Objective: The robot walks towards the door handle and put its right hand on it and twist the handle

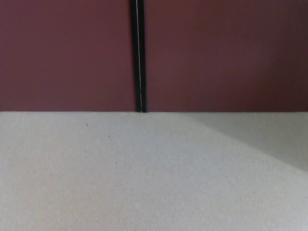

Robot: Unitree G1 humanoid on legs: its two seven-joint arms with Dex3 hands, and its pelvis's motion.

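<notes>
A pale, speckled grey floor (pixel 144 178) filled the lower half of the head view, nearest the camera. A few tiny dark specks dotted it at upper left. A slightly darker wedge of shade (pixel 269 139) lay across the floor's upper right corner, its edge slanting down toward the right side of the frame.

Beyond the floor, a flat dark-red surface rose across the whole upper half, meeting the floor in a straight horizontal line. It was split into a left panel (pixel 65 53) and a right panel (pixel 226 53) by a narrow black vertical strip (pixel 139 53). The strip ran top to bottom, w/ a thin light line down its centre, and ended at floor level just left of frame centre. Whether the panels were doors or wall could not be told from this angle.

No door handle appeared anywhere in the frame, so its place, direction and long axis could not be told. Neither the left nor the right hand was in shot, and no arm showed; how their fingers stood could not be told.
</notes>
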